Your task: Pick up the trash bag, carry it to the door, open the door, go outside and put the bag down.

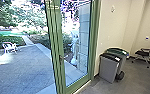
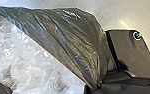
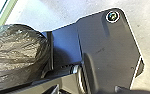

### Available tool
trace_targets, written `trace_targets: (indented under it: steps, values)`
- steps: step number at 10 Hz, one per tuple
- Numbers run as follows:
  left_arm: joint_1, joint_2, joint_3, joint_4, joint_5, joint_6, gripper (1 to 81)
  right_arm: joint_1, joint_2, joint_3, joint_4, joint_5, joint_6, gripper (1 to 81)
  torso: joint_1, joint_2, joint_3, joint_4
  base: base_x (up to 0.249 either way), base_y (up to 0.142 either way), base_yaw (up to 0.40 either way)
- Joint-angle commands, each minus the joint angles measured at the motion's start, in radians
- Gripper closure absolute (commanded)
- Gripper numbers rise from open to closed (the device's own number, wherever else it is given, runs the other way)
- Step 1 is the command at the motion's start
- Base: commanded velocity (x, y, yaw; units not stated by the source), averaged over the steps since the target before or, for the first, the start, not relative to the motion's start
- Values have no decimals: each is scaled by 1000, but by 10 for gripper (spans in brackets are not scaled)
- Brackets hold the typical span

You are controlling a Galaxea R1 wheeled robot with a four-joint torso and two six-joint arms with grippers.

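Jaws of the left gripper (image 2: pixel 97 87) apparently clamped on the trash bag's (image 2: pixel 73 42) gathered edge, right pair's state untellable; judged carry-to-door stage, the door (image 1: pixel 59 45) (ajar or not, unclear) demanding a slow, bag-clear approach.

2 wrist close-ups, shared bag (image 2: pixel 73 42)

trash bag (image 2: pixel 73 42): cut off | door (image 1: pixel 55 37): top cut off | seemingly person (image 1: pixel 74 46): blurred
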Motion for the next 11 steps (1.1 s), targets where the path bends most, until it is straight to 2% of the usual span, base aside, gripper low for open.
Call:
trace_targets:
  steps: [1,4,11]
  values:
    - [-52,3,-2,12,51,5,811,51,5,3,-4,-48,-3,10,0,0,0,0,152,-67,0]
    - [-52,3,-2,14,51,5,811,49,5,3,-4,-48,-3,10,0,0,0,0,152,-66,0]
    - [-52,2,-2,12,50,5,811,48,7,3,-4,-48,-3,10,0,0,0,0,151,0,0]
